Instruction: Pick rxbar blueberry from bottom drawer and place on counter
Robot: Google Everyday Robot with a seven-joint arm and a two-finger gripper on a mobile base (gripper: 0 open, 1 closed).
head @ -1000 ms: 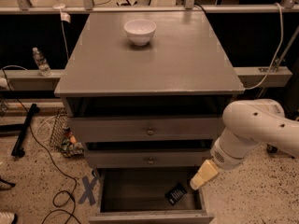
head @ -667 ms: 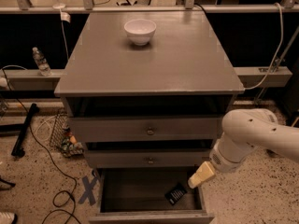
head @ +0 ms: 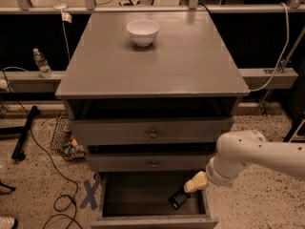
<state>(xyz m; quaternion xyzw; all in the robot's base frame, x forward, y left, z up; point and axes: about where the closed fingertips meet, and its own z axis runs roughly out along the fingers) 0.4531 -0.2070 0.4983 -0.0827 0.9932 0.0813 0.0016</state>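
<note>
The bottom drawer stands pulled open, with a dark inside. The rxbar blueberry, a small dark bar with white lettering, lies tilted on the drawer floor at the right. My gripper hangs on the white arm that reaches in from the right. It is over the drawer's right side, just above and to the right of the bar, and holds nothing that I can see. The counter is the broad grey top of the cabinet above.
A white bowl sits at the back of the counter. Two shallower drawers with knobs are above the open one. A water bottle stands on a ledge at the left. Cables and a wire basket lie on the floor to the left.
My gripper has moved a little left and down, closer to the bar in the drawer. The bar and the bowl have not moved.
</note>
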